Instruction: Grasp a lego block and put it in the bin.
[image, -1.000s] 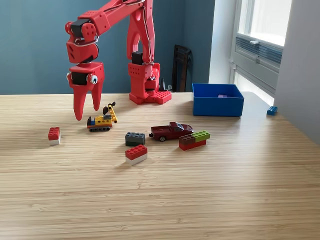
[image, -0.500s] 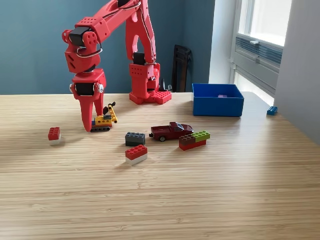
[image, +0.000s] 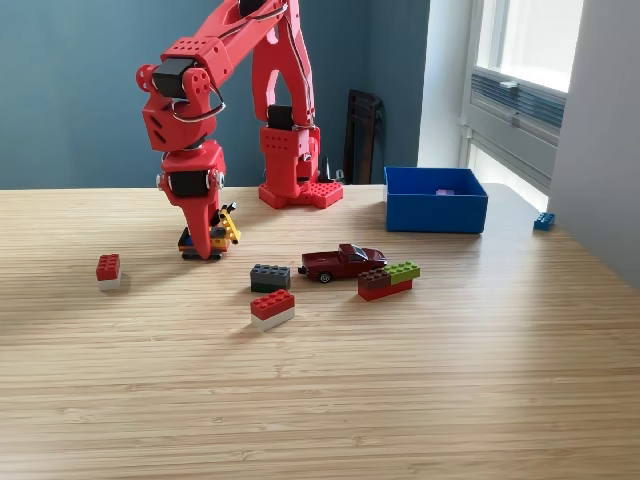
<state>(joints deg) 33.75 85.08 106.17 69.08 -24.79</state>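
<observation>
Pale wooden tabletop before a teal wall: the red plastic pincer (image: 205, 245) points down, fingers narrowed around a small yellow toy digger (image: 222, 230). Well off toward the exterior view's right sits the square bright blue plastic bin (image: 435, 212). Between them stand a dark red toy car (image: 343, 262) and a grey lego brick (image: 270, 277).

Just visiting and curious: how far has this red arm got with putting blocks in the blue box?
Early. The bin holds only a small purple thing, too small to tell what. The gripper is down on the yellow lego digger; grip unclear. Nothing is lifted yet. Carrying and dropping it in the bin remain.
</observation>
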